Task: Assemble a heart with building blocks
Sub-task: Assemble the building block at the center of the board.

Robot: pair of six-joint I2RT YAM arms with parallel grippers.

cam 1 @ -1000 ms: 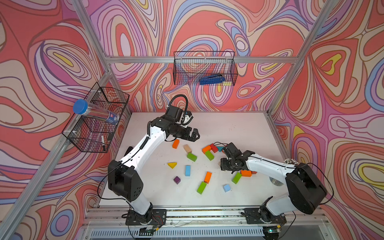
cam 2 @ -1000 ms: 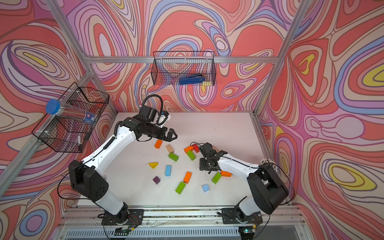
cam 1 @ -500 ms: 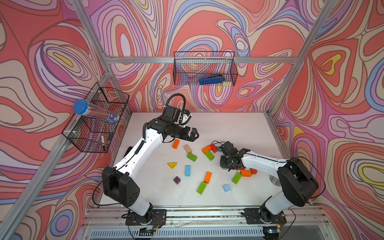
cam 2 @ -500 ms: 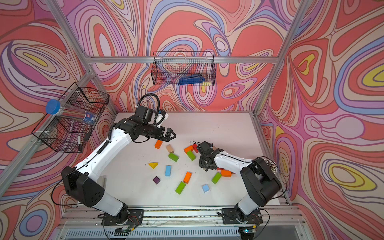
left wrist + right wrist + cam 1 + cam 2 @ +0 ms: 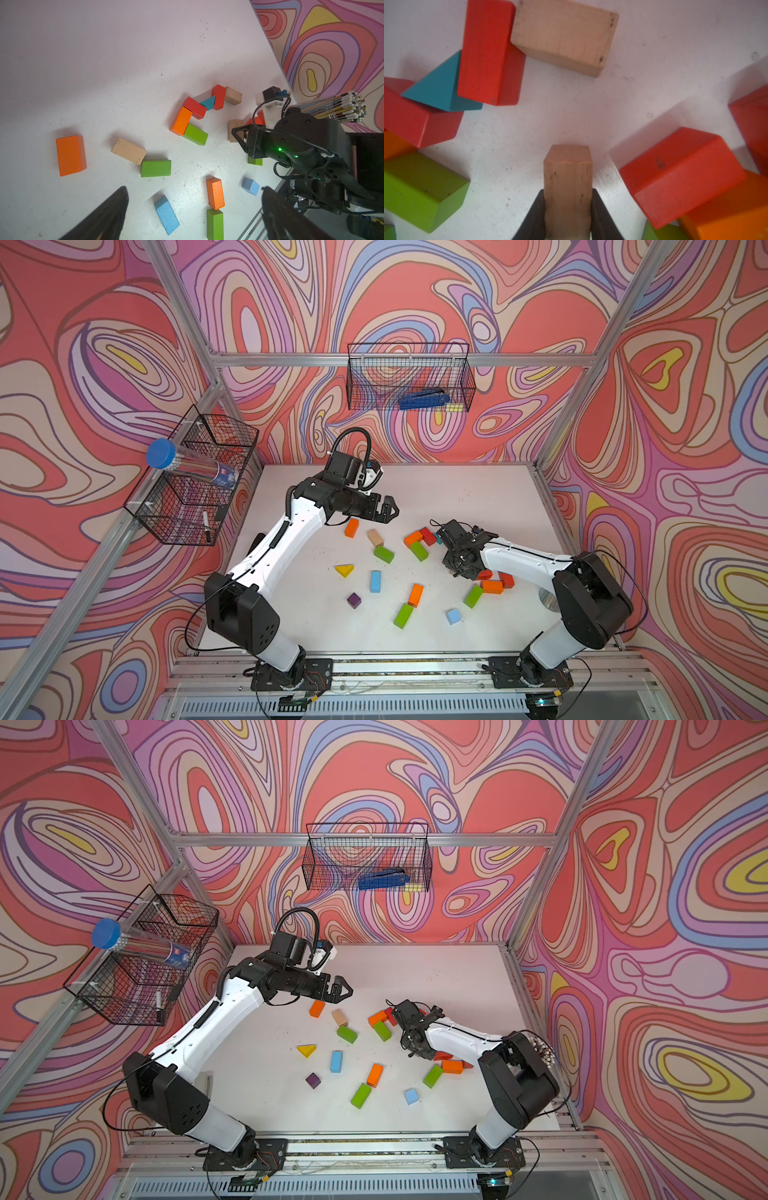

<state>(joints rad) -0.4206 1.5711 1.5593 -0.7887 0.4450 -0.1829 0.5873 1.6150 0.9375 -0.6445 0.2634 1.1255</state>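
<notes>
Right pincer [image 5: 568,193] clamps the plain wood block [image 5: 568,166]; looks like the placement step. Next, probably: butt it against the red brick [image 5: 681,176]. Left pincer [image 5: 388,510] spread, empty.

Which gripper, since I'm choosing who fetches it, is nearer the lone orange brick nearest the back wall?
Left. The left gripper, open, hovers right beside the orange brick; the right gripper, shut on a plain wood block, is beyond the block cluster.
</notes>
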